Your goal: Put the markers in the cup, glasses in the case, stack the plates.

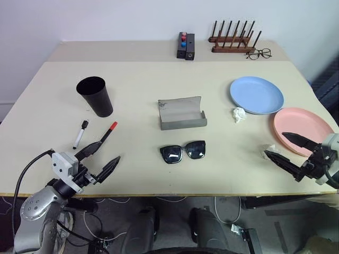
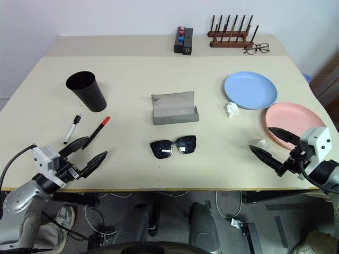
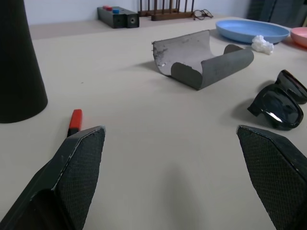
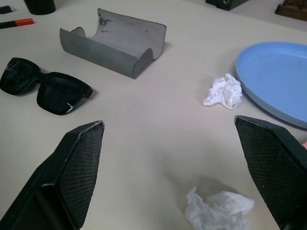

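The black cup (image 1: 96, 96) stands upright at the table's left. Just in front of it lie two markers, a white one with a black cap (image 1: 80, 134) and a dark one with a red cap (image 1: 107, 132). The grey case (image 1: 181, 113) sits open in the middle, with the black sunglasses (image 1: 183, 152) in front of it. The light blue plate (image 1: 256, 94) and the pink plate (image 1: 302, 129) lie side by side at the right. My left gripper (image 1: 100, 159) hovers open near the red-capped marker. My right gripper (image 1: 288, 150) is open at the pink plate's near edge.
Two crumpled white paper wads lie on the table, one (image 1: 239, 115) beside the blue plate, one (image 1: 268, 151) near my right gripper. At the far edge stand a black block with red and blue knobs (image 1: 185, 45), a wooden peg rack (image 1: 231, 38) and wire-framed eyeglasses (image 1: 258, 53).
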{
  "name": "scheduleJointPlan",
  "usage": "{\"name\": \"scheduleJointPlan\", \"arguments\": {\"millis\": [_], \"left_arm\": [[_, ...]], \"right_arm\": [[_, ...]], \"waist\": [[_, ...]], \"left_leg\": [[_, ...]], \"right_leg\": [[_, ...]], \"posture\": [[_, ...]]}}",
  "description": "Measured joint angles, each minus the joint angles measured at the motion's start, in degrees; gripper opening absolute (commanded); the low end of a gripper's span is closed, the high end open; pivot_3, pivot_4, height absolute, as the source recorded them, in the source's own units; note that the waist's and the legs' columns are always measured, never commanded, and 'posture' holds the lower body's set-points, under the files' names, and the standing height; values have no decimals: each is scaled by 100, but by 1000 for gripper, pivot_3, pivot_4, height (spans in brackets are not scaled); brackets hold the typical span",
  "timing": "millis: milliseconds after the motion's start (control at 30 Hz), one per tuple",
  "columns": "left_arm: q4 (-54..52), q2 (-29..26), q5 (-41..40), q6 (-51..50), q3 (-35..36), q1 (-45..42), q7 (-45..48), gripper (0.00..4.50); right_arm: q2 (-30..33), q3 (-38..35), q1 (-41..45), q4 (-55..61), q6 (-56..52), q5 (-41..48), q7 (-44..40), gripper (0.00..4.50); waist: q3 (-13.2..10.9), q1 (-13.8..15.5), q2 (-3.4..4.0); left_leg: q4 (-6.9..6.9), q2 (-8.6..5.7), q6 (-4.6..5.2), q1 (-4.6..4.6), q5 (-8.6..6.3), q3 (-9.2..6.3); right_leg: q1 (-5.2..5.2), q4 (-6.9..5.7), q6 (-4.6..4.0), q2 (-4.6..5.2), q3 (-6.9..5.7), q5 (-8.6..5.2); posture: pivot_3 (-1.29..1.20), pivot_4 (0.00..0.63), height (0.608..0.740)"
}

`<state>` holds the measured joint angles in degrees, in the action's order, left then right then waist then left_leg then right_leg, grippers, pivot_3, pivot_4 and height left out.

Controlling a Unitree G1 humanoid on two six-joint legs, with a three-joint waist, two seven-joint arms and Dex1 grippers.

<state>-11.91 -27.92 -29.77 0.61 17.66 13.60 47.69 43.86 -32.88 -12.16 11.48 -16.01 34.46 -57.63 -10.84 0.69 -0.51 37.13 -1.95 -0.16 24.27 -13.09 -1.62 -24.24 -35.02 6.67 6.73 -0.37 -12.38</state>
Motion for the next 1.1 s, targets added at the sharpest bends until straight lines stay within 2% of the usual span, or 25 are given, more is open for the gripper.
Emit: {"name": "scheduleJointPlan", "arguments": {"millis": [367, 633, 867, 1100], "left_arm": [[142, -103, -20, -158, -86, -463, 50, 4500], [-112, -146, -107, -432, -111, -460, 52, 4500], [-130, -187, -168, -403, -31, -291, 99, 4500], [-310, 10, -187, -411, -51, -258, -209, 4500]], "right_arm": [[26, 249, 541, -617, 258, -113, -262, 4428], [229, 277, 580, -1163, 579, -258, -756, 4428], [94, 591, 753, -1174, 752, -299, -751, 4428], [62, 1025, 1365, -1303, 857, -386, -807, 4428]], "waist": [[0, 11, -1], [1, 1, 0], [1, 2, 0], [1, 3, 0]], "left_leg": [[3, -4, 2, 2, 1, -1], [2, -2, 2, -1, 1, 0], [2, -3, 2, -1, 1, -1], [5, -3, 2, -1, 1, -1]], "right_leg": [[2, 0, 1, 2, -3, 1], [2, -2, 1, -1, -3, 0], [2, -2, 1, 0, -2, 0], [3, -4, 0, 0, -2, 1]], "posture": [[0, 150, 740], [0, 150, 740], [0, 150, 740], [0, 150, 740]]}}
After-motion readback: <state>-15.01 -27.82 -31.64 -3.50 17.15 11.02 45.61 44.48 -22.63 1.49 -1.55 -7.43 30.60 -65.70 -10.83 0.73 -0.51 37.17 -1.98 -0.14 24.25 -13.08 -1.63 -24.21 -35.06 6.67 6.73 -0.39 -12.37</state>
